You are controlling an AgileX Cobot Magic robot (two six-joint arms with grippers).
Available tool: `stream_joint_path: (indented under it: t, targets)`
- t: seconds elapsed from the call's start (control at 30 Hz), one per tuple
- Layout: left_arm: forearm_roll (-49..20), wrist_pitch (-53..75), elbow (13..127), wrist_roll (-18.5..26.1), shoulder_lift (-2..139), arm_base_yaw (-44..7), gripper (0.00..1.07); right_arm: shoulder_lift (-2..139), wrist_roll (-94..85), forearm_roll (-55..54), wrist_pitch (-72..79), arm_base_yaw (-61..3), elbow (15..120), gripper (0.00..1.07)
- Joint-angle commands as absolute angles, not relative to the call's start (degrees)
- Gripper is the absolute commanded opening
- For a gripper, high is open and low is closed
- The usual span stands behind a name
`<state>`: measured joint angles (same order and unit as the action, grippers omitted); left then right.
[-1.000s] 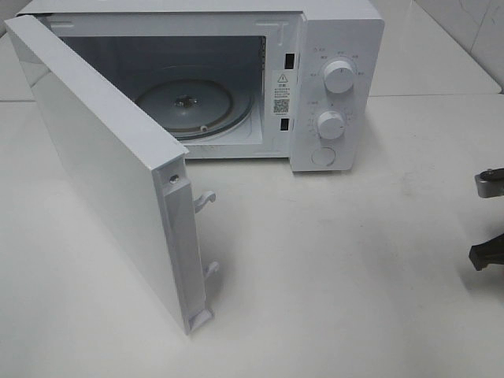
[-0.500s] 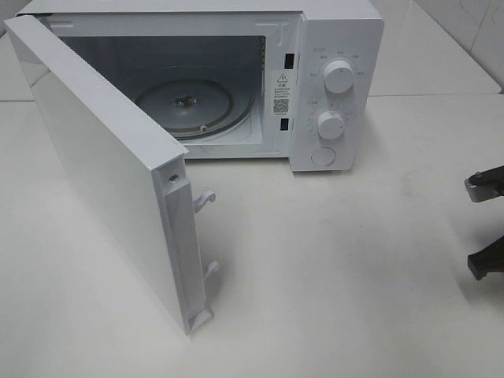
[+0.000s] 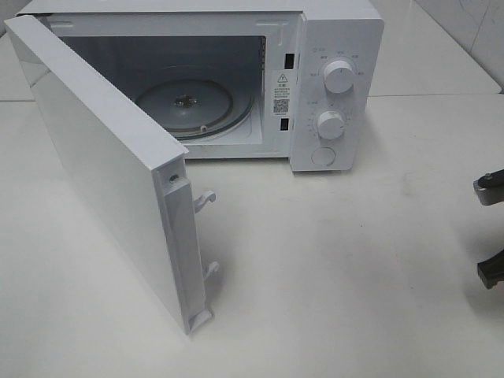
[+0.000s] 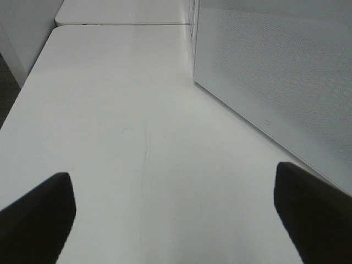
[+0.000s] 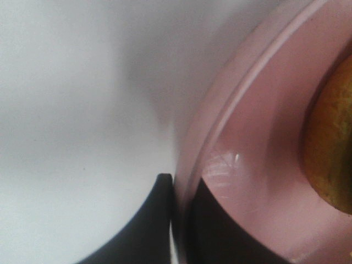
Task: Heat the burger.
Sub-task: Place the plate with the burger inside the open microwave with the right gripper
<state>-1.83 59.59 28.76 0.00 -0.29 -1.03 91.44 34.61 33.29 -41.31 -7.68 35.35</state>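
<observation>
Right wrist view: right gripper point(image 5: 179, 220) jaws pinch the stiff pink plate point(image 5: 258, 137) by its rim, sparing the probably soft burger point(image 5: 330, 154); left gripper point(image 4: 176, 214) jaws gape, empty.

Overhead-front on microwave point(image 3: 339, 47); left wrist low by door point(image 4: 275, 71); right against plate point(image 5: 258, 137)

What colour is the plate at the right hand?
The plate is pink, seen best in the right wrist view.

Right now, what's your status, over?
Left gripper open over table. Right gripper jaws pinch pink plate rim, burger aboard. Microwave door open, turntable empty.
</observation>
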Motion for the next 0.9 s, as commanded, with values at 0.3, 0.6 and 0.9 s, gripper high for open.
stream_joint_path:
  t: [0.3,0.6,0.9]
  targets:
    - [-1.78,59.42,28.59,0.00,-1.43,-0.74,0.90,90.70,40.91,40.39,-49.22,-16.67,34.26,0.00]
    - [-1.78,59.42,28.59,0.00,-1.43,-0.74,0.90,90.70,41.14,39.99,-50.36,-23.09,33.40,0.00]
    - [-1.78,59.42,28.59,0.00,-1.43,-0.74,0.90,90.70,40.91,40.57,-53.06,-30.54,33.40,0.00]
